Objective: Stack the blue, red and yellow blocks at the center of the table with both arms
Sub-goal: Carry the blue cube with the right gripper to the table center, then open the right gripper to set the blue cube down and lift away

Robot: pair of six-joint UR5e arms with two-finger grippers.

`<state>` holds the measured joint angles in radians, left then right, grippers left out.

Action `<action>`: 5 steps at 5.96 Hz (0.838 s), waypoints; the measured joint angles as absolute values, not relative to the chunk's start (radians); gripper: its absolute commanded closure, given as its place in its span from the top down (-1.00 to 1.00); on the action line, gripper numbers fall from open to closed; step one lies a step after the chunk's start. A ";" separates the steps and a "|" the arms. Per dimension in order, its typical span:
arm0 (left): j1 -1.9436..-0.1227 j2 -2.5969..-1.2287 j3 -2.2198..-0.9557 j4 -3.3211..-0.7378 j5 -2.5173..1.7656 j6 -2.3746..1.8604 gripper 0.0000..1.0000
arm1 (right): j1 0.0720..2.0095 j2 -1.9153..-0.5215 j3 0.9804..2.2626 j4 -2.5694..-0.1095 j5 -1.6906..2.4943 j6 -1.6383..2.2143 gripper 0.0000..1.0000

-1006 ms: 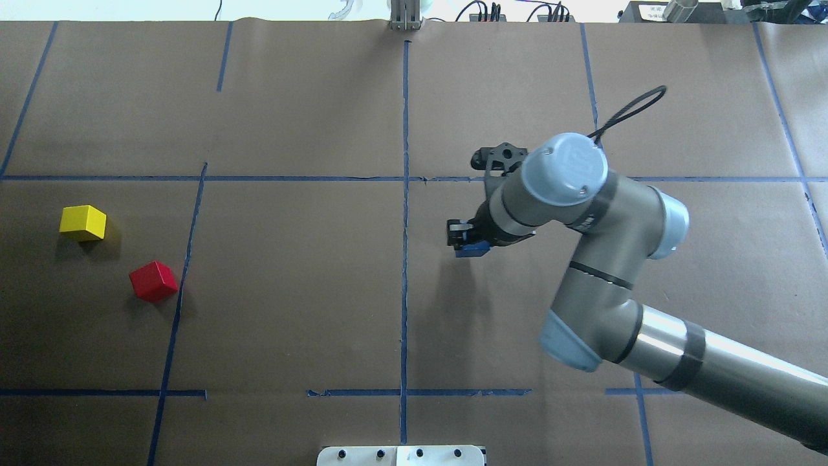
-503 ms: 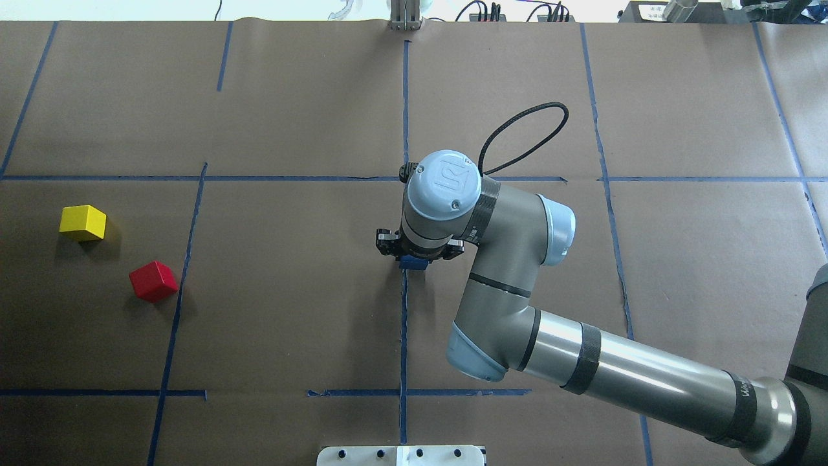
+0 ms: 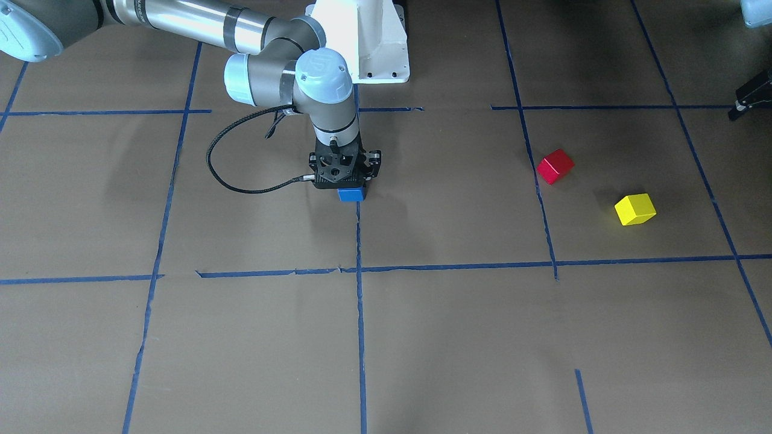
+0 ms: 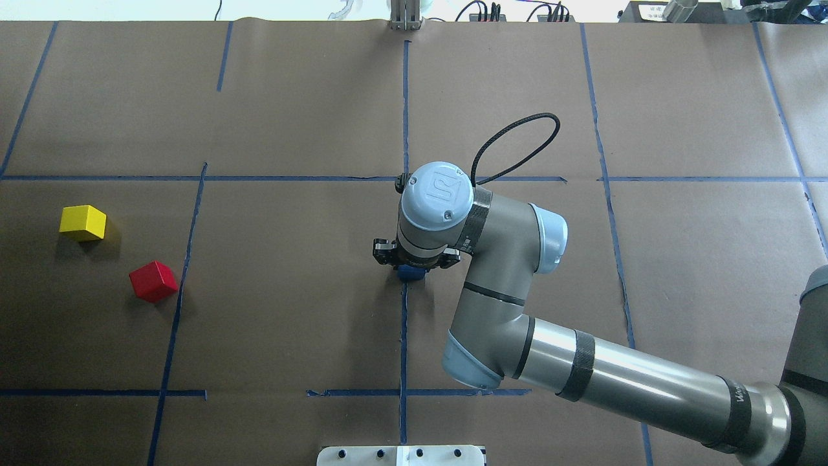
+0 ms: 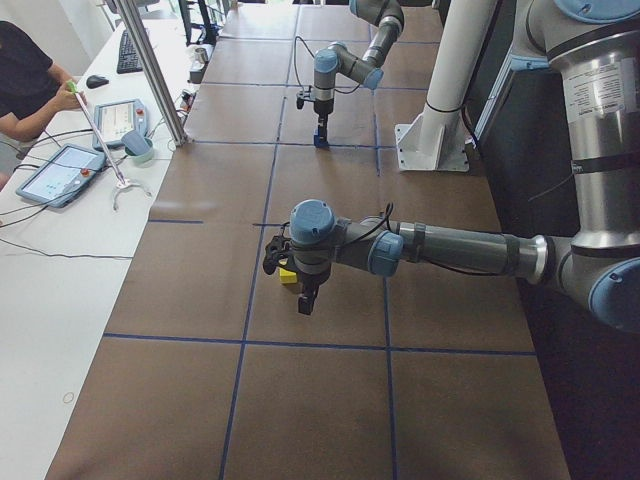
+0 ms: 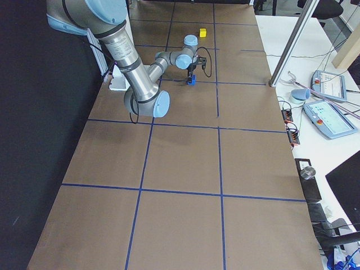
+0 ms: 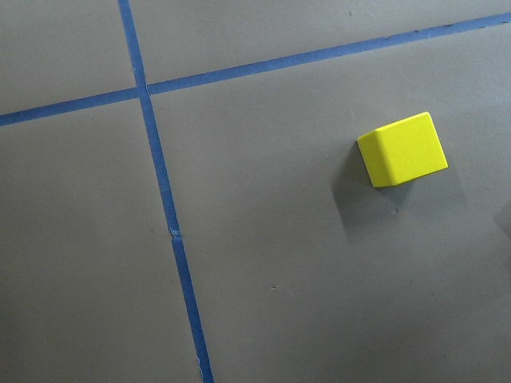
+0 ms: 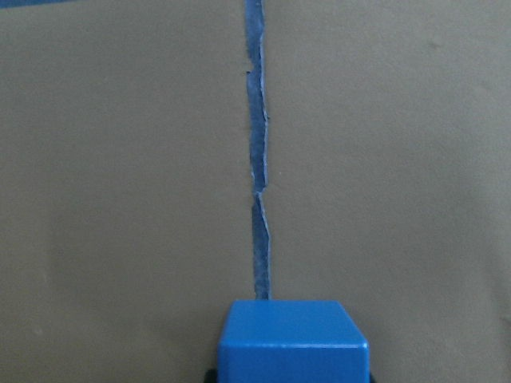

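My right gripper [image 4: 414, 261] [image 3: 345, 181] is shut on the blue block [image 4: 411, 272] [image 3: 351, 194] [image 8: 294, 339] and holds it low over the centre tape line, at or just above the paper. The red block [image 4: 153, 281] [image 3: 555, 166] and the yellow block [image 4: 83, 222] [image 3: 634, 209] [image 7: 402, 149] lie apart on the left side of the table. My left gripper [image 5: 304, 300] hangs above the table near the yellow block [image 5: 288, 276]. It is out of the overhead view, and I cannot tell whether it is open or shut.
Blue tape lines [image 4: 404, 336] grid the brown paper. The right arm's cable [image 4: 517, 139] loops out behind the wrist. The white robot base [image 3: 362, 42] is at the near edge. An operator [image 5: 20, 80] and tablets [image 5: 60, 170] are at a side table.
The right arm swung left with the blue block from right of centre to the centre line, then shifted slightly toward the robot. The red and yellow blocks have not moved.
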<state>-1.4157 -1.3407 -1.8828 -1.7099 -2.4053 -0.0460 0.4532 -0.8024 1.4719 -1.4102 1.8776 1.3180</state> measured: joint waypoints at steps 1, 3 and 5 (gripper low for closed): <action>-1.416 -1.341 -1.882 -1.710 -2.405 -0.046 1.00 | 0.452 -0.798 1.472 -1.410 1.877 1.314 -0.50; -1.416 -1.341 -1.882 -1.710 -2.405 -0.046 1.00 | 0.448 -0.790 1.471 -1.410 1.871 1.305 1.00; -1.416 -1.341 -1.883 -1.710 -2.405 -0.046 1.00 | 0.431 -0.786 1.471 -1.410 1.822 1.299 1.00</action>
